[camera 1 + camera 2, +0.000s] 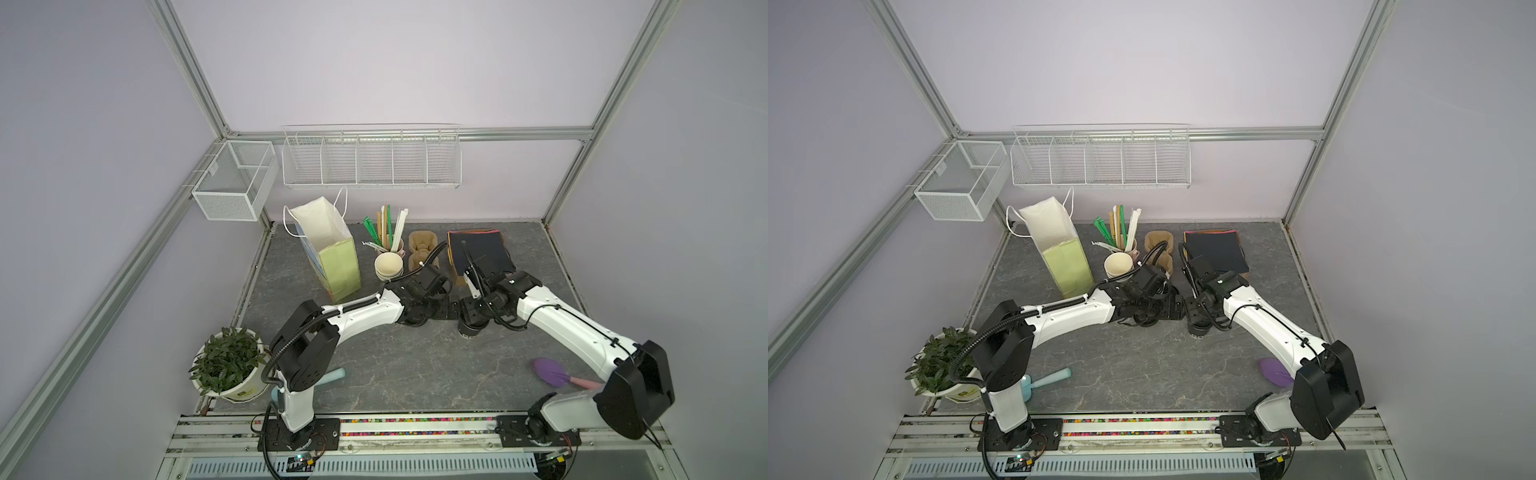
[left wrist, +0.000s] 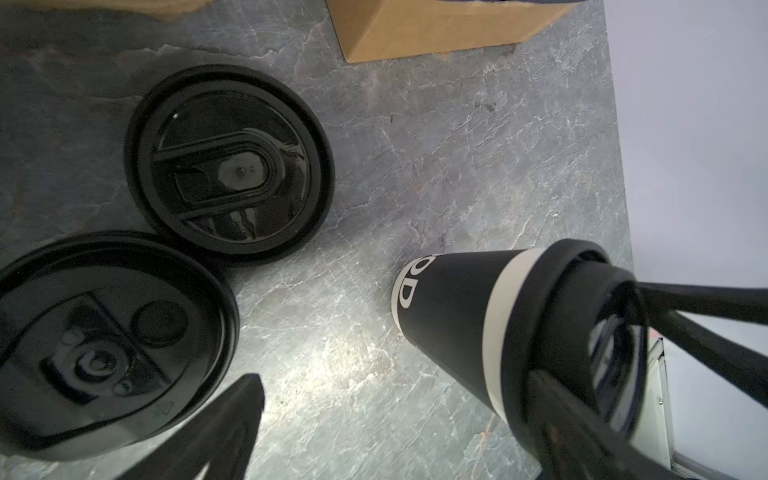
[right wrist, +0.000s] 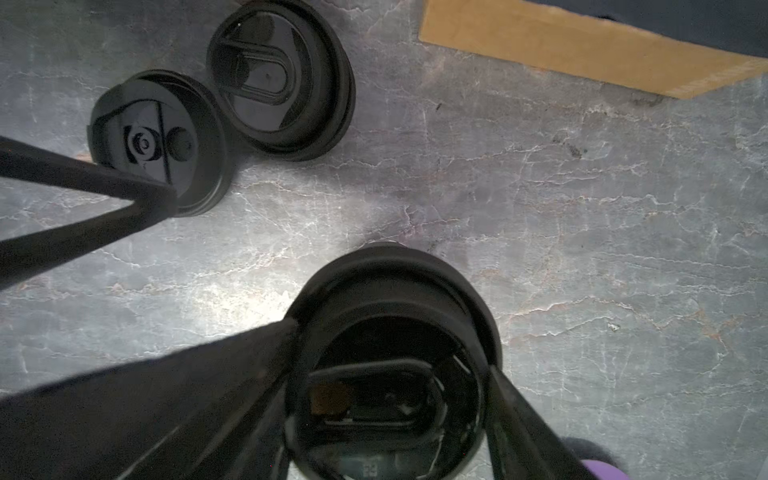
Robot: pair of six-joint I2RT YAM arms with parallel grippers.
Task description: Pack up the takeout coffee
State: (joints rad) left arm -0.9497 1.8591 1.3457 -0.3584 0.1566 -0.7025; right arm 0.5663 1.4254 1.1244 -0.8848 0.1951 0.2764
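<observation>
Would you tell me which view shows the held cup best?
The left wrist view: the held cup shows its side, white lettering and black lid. The right wrist view looks down on the lid only, between the fingers of the right gripper. In both top views that gripper mostly hides it.

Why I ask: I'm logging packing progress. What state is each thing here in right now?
takeout coffee: upright, black lid on, gripped at the lid.
right gripper: shut on the takeout coffee.
left gripper: open, holding nothing.
other lidded cups: two, standing upright.
paper bag: standing upright, mouth open.
cup stack: upright, lidless.
</observation>
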